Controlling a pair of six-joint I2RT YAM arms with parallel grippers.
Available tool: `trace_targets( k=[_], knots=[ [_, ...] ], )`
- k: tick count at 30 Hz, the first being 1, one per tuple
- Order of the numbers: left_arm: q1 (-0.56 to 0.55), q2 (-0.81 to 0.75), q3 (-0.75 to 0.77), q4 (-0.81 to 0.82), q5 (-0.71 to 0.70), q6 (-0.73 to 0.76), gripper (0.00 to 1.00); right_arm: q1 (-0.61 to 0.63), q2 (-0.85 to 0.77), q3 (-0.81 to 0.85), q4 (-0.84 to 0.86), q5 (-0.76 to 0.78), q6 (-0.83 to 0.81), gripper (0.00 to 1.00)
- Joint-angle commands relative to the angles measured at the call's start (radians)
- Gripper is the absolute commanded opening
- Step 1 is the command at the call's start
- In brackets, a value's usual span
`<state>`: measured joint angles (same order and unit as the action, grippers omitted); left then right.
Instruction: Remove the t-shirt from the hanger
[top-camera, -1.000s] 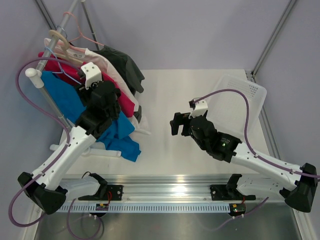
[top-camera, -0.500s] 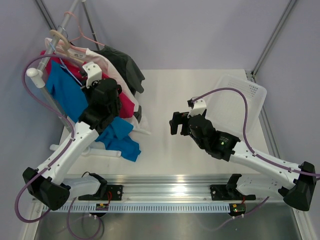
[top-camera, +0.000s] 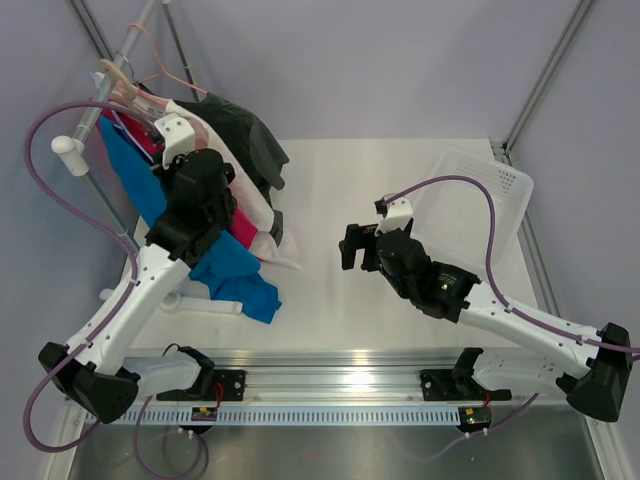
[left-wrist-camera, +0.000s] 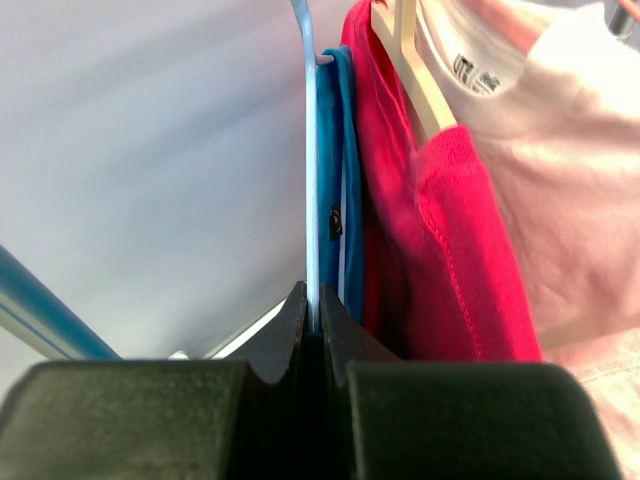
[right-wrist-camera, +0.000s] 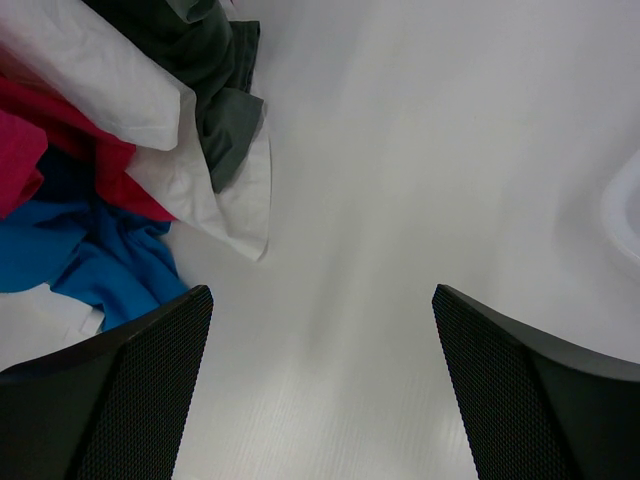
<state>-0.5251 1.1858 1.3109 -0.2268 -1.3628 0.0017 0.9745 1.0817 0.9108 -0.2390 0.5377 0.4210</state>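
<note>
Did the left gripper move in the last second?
Yes. In the top view the left gripper, shut on the hanger, has shifted slightly up-frame.

Robotics lab cell, robot arms (top-camera: 520, 320) bolted to aluminium rail (top-camera: 340, 385), frame posts (top-camera: 545, 75), plain grey walls (top-camera: 380, 60)

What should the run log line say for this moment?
left gripper: shut on hanger | right gripper: open, empty | t-shirt: on hanger
</note>
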Motion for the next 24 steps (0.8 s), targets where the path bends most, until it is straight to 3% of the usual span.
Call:
trace_targets(
  k=[1, 14, 24],
  knots=[
    [-0.007, -0.055, 0.067, 0.052, -0.047, 0.044, 0.00, 0.006, 0.009, 0.046, -0.005, 0.027, -0.018, 0.99],
    [-0.096, -0.184, -0.013, -0.005, -0.094, 0.075, 0.00, 0.007, 0.020, 0.053, -0.013, 0.022, -0.014, 0.99],
    [-0.337, -0.273, -0.120, -0.083, -0.220, 0.047, 0.00, 0.007, 0.049, 0.060, -0.013, 0.036, -0.019, 1.00]
  ],
)
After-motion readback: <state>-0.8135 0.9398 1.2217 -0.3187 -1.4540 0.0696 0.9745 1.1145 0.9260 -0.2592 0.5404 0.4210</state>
